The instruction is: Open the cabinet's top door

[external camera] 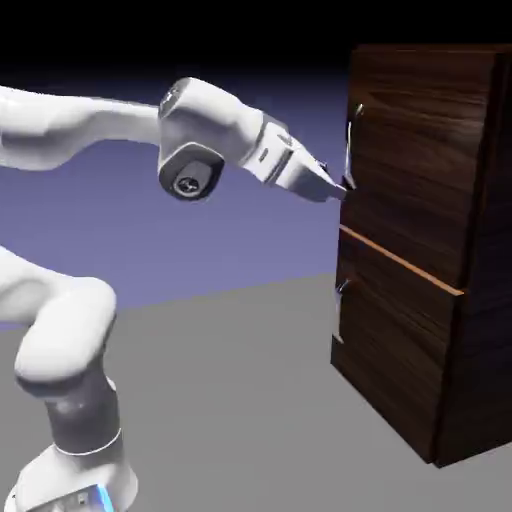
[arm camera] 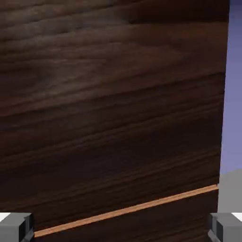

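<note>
One gripper (external camera: 341, 188) at one cabinet (external camera: 425, 250), two doors, seemingly spread wide

Gripper (external camera: 338, 188) is angled downward, tips at the top door (external camera: 410, 150) front edge, right at the lower end of the silver handle (external camera: 351, 140). Looks like contact, but can't tell if the fingers are around it. Orange seam (external camera: 400, 262) and lower door (external camera: 395, 345) sit below the gripper.

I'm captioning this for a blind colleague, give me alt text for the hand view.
Dark brown wood-grain top door fills almost the whole view, with a thin light orange seam slanting across near the bottom. Two small grey fingertips sit wide apart in the bottom corners; nothing lies between them.
</note>
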You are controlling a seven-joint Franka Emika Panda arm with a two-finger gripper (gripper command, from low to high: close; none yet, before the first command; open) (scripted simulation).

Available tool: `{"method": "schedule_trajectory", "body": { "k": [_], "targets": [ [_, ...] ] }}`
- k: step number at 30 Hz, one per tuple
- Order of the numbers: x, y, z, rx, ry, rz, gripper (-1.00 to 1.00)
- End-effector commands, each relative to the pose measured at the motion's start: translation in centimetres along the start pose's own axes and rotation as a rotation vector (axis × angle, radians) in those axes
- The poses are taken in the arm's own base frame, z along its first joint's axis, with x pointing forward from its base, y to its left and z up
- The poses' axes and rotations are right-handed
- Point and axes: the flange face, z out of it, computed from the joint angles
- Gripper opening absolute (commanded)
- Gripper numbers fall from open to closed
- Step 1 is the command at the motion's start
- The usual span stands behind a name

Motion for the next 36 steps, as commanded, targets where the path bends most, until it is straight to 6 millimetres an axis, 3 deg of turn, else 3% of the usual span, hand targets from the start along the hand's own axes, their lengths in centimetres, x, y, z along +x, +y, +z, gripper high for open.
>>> {"method": "schedule_trajectory", "body": {
  "k": [1,10,18,25,34,36],
  "targets": [
    [0.0,-0.4,-0.6,0.015,0.013,0.009,0.0],
    [-2.1,-4.0,-4.7,0.15,0.117,0.041,0.0],
    [-6.2,-6.9,-4.6,0.26,0.181,-0.001,0.0],
    [-10.3,-8.3,-1.1,0.333,0.215,-0.078,0.0],
    [-14.1,-7.3,7.9,0.381,0.228,-0.204,0.0],
    [-14.2,-7.1,8.4,0.382,0.228,-0.21,0.0]
  ]
}}
